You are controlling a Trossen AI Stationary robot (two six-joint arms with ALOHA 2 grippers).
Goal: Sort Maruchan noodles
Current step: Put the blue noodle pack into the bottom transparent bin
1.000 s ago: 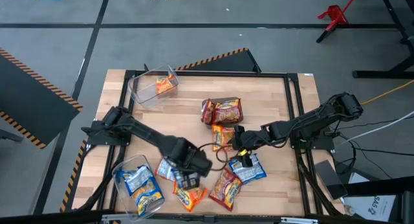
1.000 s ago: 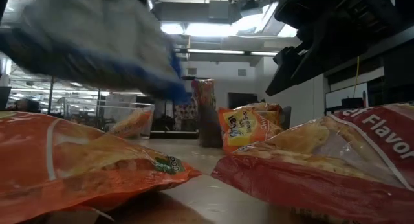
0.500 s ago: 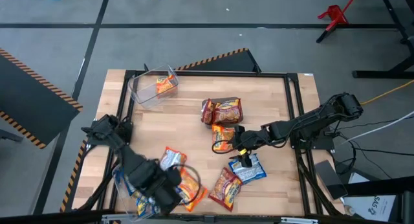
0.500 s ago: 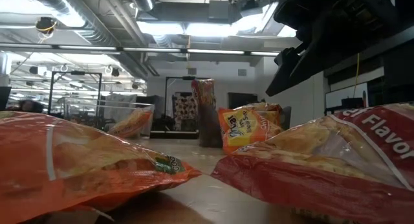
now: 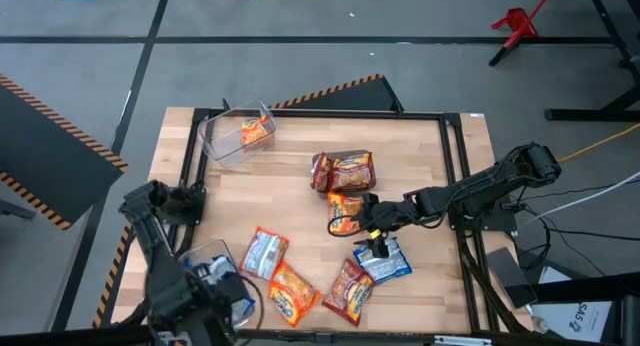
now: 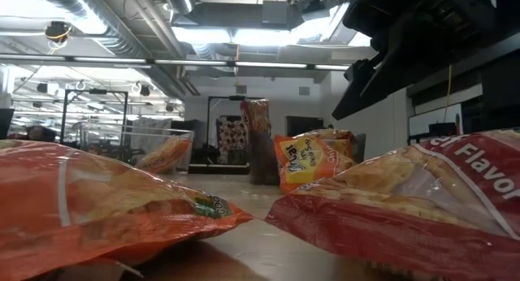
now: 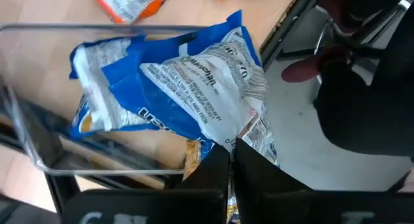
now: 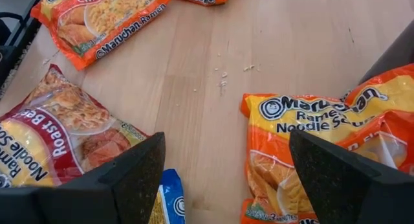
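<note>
Maruchan noodles packets lie about the table: a red pair, an orange one, an orange one with its whitish back up, an orange one, a red one and a blue one. My left gripper is at the near left, over a clear bin, shut on a blue-and-white packet. My right gripper hovers open above the blue packet; its fingers touch nothing. In the low view an orange packet and a red one fill the foreground. My left gripper pinches the blue-and-white packet by one corner between its two fingers, coming from above and pointing down. The packet spreads out below the fingers, tilted, over the bin. Whether its lower end touches what lies in the bin, I cannot tell.
A second clear bin lies at the far left with an orange packet in it. A black frame runs round the wooden tabletop. Bare wood shows at the centre left.
My left gripper has swung from the middle of the near edge toward the table's left, rising and rolling about its own axis, and has carried the blue-and-white packet along until it hangs over the near-left bin. The other packets have stayed put.
</note>
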